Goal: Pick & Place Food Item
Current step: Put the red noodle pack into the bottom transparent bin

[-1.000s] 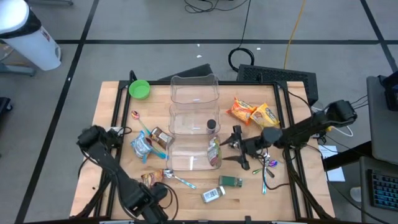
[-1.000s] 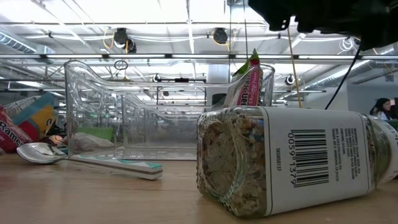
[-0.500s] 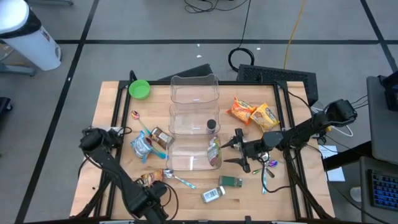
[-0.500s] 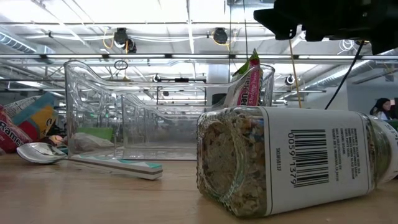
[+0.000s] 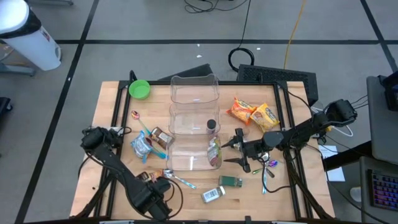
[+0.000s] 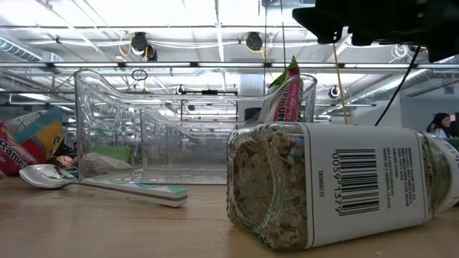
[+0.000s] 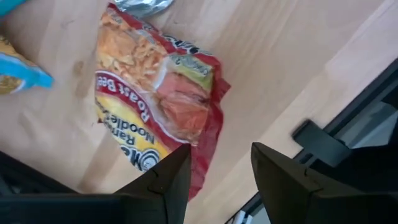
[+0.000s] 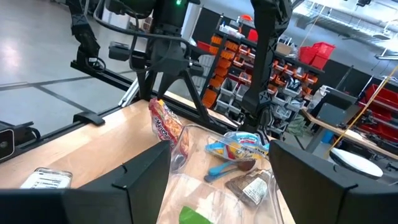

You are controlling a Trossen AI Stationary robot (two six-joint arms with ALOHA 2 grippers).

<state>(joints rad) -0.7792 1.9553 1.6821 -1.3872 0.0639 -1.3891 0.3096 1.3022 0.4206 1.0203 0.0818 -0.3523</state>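
A red roast-beef ramen packet (image 7: 155,106) lies flat on the table near the front edge, left of centre (image 5: 148,178). My left gripper (image 7: 217,155) is open just above the packet's near end (image 5: 155,186), one finger over its corner. My right gripper (image 5: 239,149) is open and empty, level beside the right wall of the clear three-part container (image 5: 194,121). A green-and-red packet (image 5: 214,151) stands tilted in the container's near compartment, leaning on its right wall, and also shows in the low view (image 6: 287,93). A small dark-lidded jar (image 5: 211,126) stands in the middle compartment.
A spice jar (image 6: 337,186) lies on its side near the front edge, beside a green item (image 5: 231,181) and a spoon (image 5: 177,179). A blue packet (image 5: 144,146) and a brown jar (image 5: 160,137) lie left of the container. Two ramen packets (image 5: 254,113) and a green bowl (image 5: 139,89) sit farther back.
My left gripper has gone a little toward the far edge, over the red ramen packet. My right gripper has barely moved beside the container and stays open. The things on the table have kept still.
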